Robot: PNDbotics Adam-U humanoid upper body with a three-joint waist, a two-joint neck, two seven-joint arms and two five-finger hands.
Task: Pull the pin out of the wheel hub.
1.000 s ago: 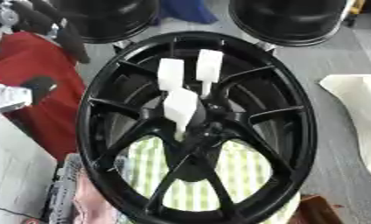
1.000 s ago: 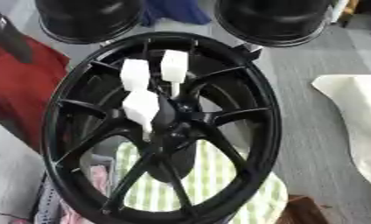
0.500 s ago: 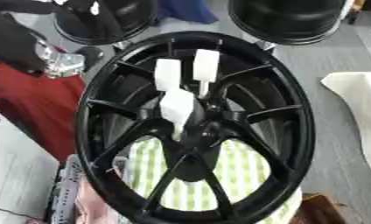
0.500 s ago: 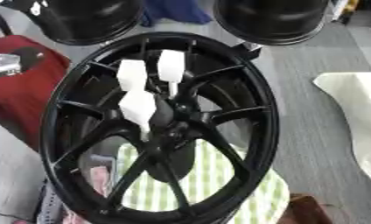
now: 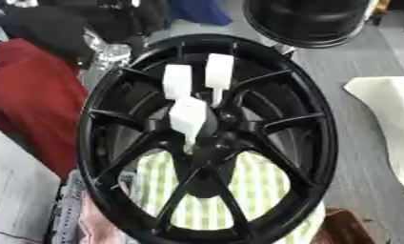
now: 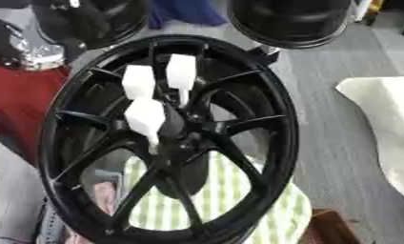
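The left arm, black with a silver joint, enters at the upper left; its fingers are not distinguishable, so their state cannot be told. The arm lies just beside the rim of the black wheel hub. Three white pins stand at the hub's centre, two side by side above, one below. Green-and-white checked cloth shows between the lower spokes. Red fabric lies to the left.
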